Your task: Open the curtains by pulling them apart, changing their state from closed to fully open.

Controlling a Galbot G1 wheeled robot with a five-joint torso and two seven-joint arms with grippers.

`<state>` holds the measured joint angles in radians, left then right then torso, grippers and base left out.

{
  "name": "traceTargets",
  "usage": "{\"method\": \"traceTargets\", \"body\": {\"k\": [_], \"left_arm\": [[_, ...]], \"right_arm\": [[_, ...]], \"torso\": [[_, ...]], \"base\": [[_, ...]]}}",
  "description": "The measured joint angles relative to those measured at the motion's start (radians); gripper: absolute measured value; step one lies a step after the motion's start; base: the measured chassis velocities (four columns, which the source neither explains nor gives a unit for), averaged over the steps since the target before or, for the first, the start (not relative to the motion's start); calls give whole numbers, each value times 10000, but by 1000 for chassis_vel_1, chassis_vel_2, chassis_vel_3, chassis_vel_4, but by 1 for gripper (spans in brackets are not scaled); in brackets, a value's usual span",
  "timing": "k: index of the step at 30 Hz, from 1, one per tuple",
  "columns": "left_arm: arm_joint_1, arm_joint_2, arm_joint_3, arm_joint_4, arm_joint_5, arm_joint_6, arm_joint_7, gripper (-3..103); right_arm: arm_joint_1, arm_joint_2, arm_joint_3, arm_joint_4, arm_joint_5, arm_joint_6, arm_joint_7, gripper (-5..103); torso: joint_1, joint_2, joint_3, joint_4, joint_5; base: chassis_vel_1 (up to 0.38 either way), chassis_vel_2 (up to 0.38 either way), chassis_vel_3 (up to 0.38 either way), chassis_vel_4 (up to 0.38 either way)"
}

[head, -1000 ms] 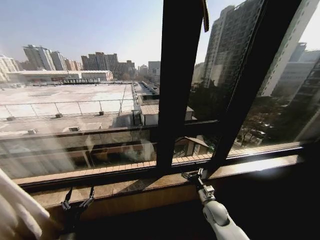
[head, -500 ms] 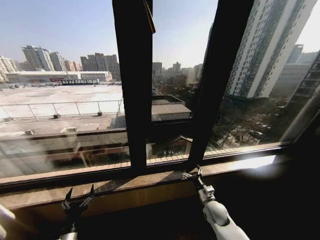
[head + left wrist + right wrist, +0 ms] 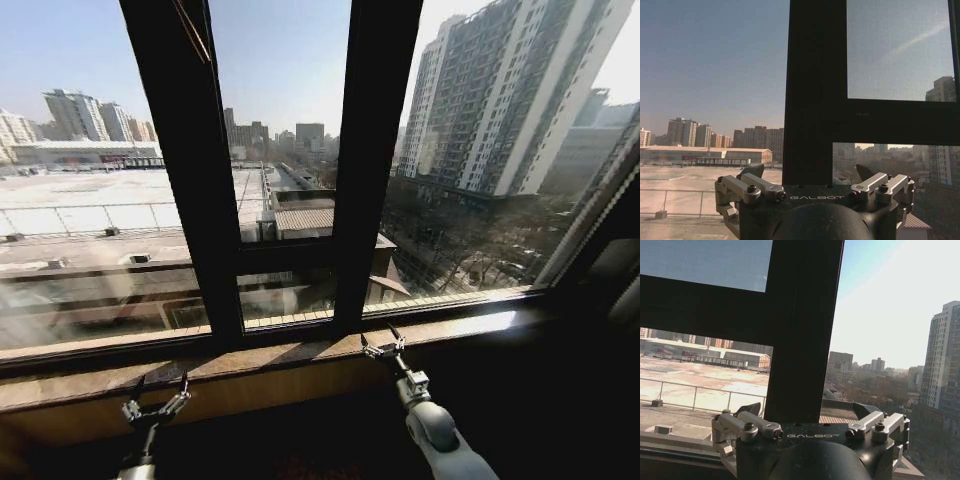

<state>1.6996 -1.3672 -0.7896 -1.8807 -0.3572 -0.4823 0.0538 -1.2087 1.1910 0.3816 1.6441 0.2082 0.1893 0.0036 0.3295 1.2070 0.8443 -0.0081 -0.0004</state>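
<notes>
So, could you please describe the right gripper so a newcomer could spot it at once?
Start at the window frame's two dark uprights, then drop below the right one to the sunlit sill. The right gripper hangs open in front of it, on a white arm, unlike the darker left gripper lower down.

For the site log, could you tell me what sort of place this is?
Probably an upper-floor city room: a dark-framed window above a sunlit sill overlooks a flat rooftop and a high-rise tower.

dark window mullions [image 3: 375, 160] | sunlit stone sill [image 3: 300, 355] | high-rise towers [image 3: 500, 95] | flat rooftop [image 3: 110, 190]
</notes>
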Motion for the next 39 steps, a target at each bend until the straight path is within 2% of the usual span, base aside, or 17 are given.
{"method": "traceTargets", "body": {"k": [17,30,39], "left_arm": [[-2,-1,2,0,0,0,2,100],[-1,3,-4,2,0,0,0,100],[0,0,-3,4,0,0,0,100]], "right_arm": [[0,-2,3,-1,0,0,1,100],[0,3,-1,0,0,0,0,100],[0,1,-2,0,0,0,0,100]], "torso": [[5,-2,2,-4,7],[1,-1,0,1,0],[-1,0,0,0,-1]], "base": [[-311,-344,305,334],[107,-193,-107,193],[190,-401,-195,412]]}}
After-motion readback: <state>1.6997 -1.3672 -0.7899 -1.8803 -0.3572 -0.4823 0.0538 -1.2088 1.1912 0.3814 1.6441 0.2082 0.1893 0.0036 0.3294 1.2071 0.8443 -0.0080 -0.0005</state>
